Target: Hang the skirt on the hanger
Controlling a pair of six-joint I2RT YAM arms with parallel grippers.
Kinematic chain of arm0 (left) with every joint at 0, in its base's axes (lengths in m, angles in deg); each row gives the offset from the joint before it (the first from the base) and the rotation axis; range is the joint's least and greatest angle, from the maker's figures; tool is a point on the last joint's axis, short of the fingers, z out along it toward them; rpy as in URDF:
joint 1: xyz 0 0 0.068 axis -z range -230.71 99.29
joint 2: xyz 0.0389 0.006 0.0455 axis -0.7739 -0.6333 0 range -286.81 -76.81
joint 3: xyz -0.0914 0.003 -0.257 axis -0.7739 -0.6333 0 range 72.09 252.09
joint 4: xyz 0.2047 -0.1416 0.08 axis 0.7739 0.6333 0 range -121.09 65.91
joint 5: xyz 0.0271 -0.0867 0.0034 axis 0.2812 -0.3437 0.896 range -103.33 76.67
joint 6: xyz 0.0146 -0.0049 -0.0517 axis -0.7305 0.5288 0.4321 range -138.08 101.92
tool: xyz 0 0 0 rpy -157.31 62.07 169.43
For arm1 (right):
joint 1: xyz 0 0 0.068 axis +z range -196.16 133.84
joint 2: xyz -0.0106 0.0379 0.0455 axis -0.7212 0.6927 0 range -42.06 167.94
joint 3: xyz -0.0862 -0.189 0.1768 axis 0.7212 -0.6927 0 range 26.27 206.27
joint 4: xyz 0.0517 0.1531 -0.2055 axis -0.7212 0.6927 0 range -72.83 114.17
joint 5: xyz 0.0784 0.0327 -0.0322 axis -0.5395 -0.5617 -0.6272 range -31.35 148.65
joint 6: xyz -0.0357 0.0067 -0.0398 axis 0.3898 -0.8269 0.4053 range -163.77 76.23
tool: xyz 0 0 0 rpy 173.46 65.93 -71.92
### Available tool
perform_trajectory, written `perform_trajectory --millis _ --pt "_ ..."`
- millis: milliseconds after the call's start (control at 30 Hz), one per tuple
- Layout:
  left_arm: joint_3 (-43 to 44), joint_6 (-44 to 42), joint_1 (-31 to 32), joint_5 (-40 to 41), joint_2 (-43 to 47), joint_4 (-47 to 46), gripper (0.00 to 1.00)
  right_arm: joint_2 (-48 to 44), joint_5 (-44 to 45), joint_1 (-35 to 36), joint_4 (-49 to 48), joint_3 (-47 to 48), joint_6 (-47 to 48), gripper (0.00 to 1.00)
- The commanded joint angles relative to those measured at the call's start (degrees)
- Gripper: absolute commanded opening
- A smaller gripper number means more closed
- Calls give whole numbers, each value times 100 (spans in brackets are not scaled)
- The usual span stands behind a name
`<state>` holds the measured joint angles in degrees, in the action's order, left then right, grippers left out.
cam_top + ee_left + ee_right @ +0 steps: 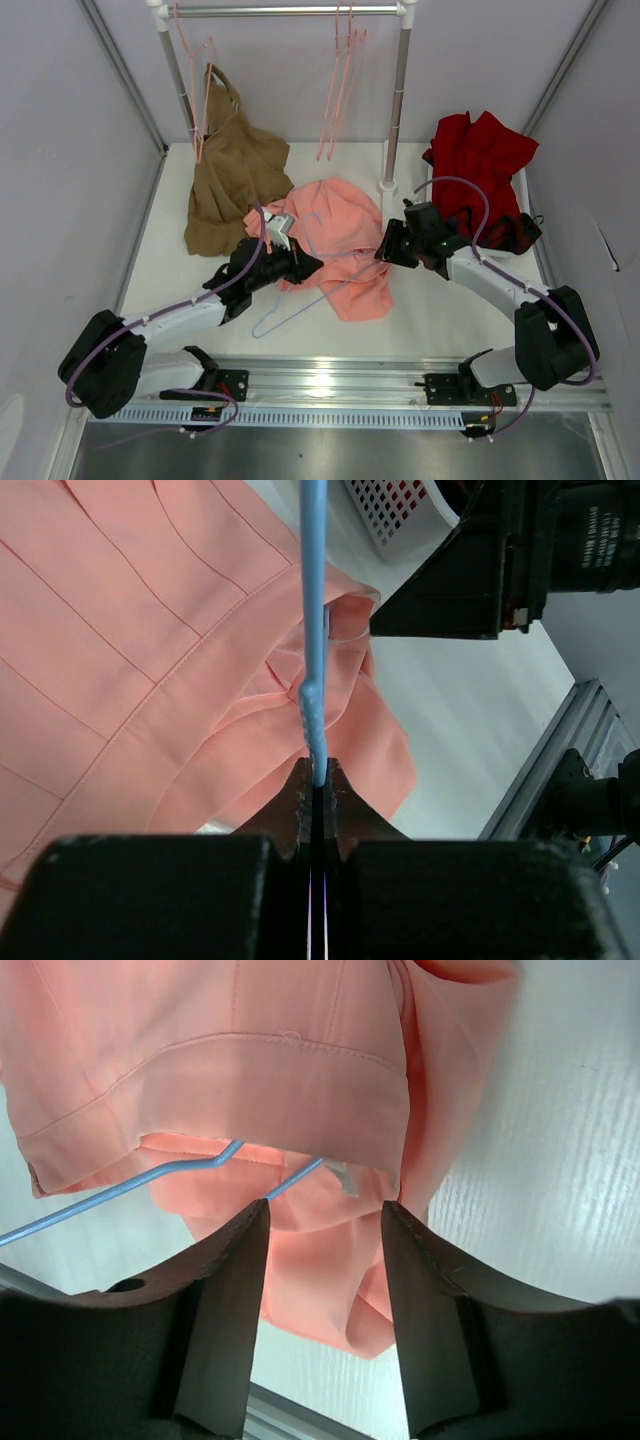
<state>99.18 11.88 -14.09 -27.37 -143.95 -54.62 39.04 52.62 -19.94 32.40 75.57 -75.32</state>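
The salmon-pink skirt point(338, 245) lies bunched on the white table between both arms. The light blue wire hanger point(290, 312) lies partly under it, with one end sticking out toward the near edge. My left gripper point(312, 266) is shut on the hanger's wire point(314, 680), at the skirt's left edge point(150, 670). My right gripper point(384, 250) is open at the skirt's right edge, jaws spread just above the fabric point(250, 1070), holding nothing. In the right wrist view the hanger wire point(130, 1188) runs under the skirt's hem.
A tan-brown garment point(225, 170) hangs on a pink hanger at the rack's left. More pink wire hangers point(338, 95) hang from the rail. A dark red garment point(485, 165) lies over a white basket point(395, 515) at the back right. The rack post point(396, 110) stands behind the skirt.
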Motion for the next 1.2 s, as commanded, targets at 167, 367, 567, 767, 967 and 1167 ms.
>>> perform_trajectory --millis 167,367,567,767,967,1167 --pt "-2 -165 12 -476 -81 -459 0 -174 487 24 156 62 -79 33" --pt "-20 -174 12 -722 -98 -530 0 54 567 -64 174 194 -79 21" --pt "-11 -174 20 -863 -133 -600 0 424 550 -117 86 387 -167 19" --pt "-37 -209 20 -898 -54 -530 0 521 409 -134 -160 361 -281 22" --pt "15 -315 20 -1030 157 -328 0 468 365 -73 -186 405 -167 2" --pt "42 -253 12 -1267 52 -503 0 311 479 41 15 484 -44 0"
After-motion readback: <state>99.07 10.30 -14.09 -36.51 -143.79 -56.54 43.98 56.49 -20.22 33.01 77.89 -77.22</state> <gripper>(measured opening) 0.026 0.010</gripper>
